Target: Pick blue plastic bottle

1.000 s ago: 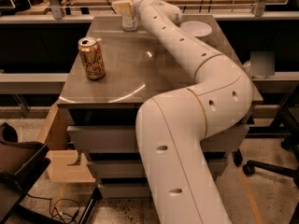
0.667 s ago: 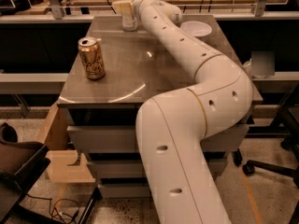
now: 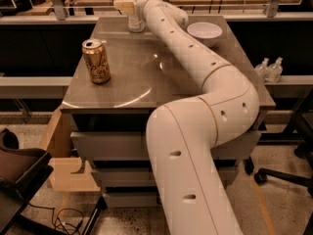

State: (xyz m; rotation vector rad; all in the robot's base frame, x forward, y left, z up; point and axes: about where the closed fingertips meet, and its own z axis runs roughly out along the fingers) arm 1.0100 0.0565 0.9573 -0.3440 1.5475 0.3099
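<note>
The blue plastic bottle (image 3: 135,22) is slim and clear with a whitish label. It stands upright at the far edge of the grey table (image 3: 132,77), left of centre. My white arm reaches across the table from the front right. My gripper (image 3: 131,7) is at the bottle's upper part, at the same spot as the bottle, with a tan part showing on the bottle's left side. The arm's wrist hides the bottle's right side.
A gold can (image 3: 96,61) stands at the table's left. A white bowl (image 3: 205,32) sits at the back right. Two small pump bottles (image 3: 269,69) stand on a ledge to the right. A cardboard box (image 3: 62,166) and a dark chair (image 3: 19,180) are at the lower left.
</note>
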